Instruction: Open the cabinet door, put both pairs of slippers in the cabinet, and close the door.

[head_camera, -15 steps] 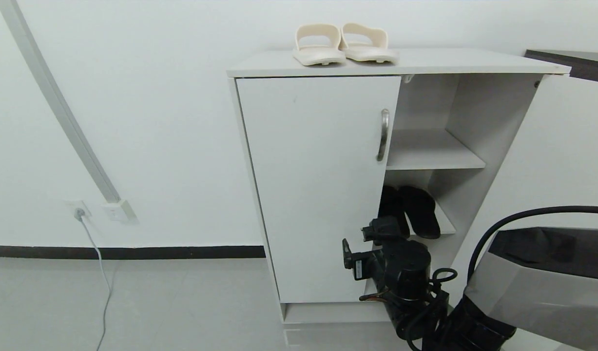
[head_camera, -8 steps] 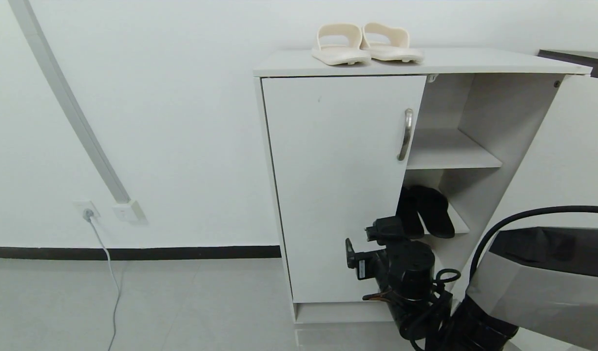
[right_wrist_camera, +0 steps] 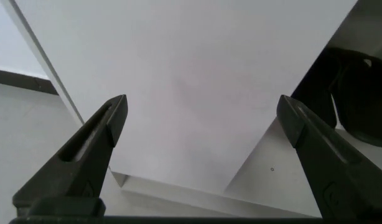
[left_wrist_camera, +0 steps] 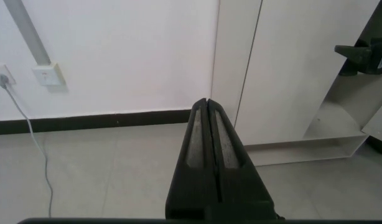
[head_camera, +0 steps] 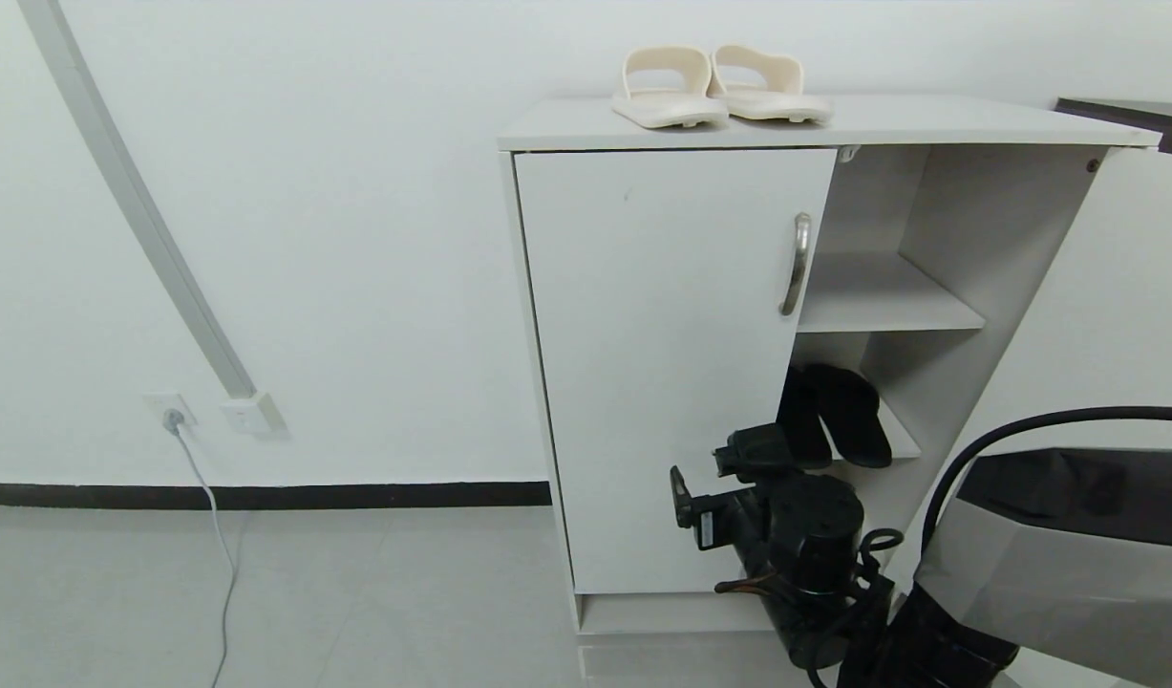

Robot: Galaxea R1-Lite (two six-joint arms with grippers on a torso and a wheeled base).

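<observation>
While resting on grey tiled floor (head_camera: pixel 356 602) against white wall (head_camera: pixel 337 239): white cabinet (head_camera: pixel 929 119), left door (head_camera: pixel 657 373) sitting shut, right door (head_camera: pixel 1111 306) standing wide open. Running down wall: grey conduit (head_camera: pixel 127 201); beside its foot, socket (head_camera: pixel 170 416) trailing cable (head_camera: pixel 213 545) to floor. Lying on cabinet top: cream slippers (head_camera: pixel 719 86), side by side. Lying on lower shelf in open half: black slippers (head_camera: pixel 834 416). Hovering low before shut door: right gripper (right_wrist_camera: pixel 202 102), fingers spreading wide, holding nothing. Hanging above floor, well left of cabinet: left gripper (left_wrist_camera: pixel 208 143), fingers pressing together, gripping nothing.
</observation>
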